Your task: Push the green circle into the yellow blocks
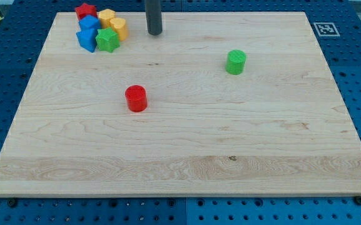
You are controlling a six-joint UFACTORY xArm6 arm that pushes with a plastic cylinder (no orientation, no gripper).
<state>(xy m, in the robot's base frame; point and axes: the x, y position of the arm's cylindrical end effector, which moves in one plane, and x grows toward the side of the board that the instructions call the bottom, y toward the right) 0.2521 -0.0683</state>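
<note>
Pale wood-grain tabletop (187, 144), smooth and matt; green circle (235, 62) and red cylinder (135, 99) of matt plastic look; dark, matt rod (153, 15).

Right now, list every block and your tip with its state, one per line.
My tip: near the view's top, touching no block.
Green circle: upright, alone, right of my tip.
Red circle: upright, alone, mid-board.
Yellow blocks: side by side in the top-left cluster.
Green star: against that cluster.
Blue blocks: in the cluster.
Red star: at the cluster's top.
</note>
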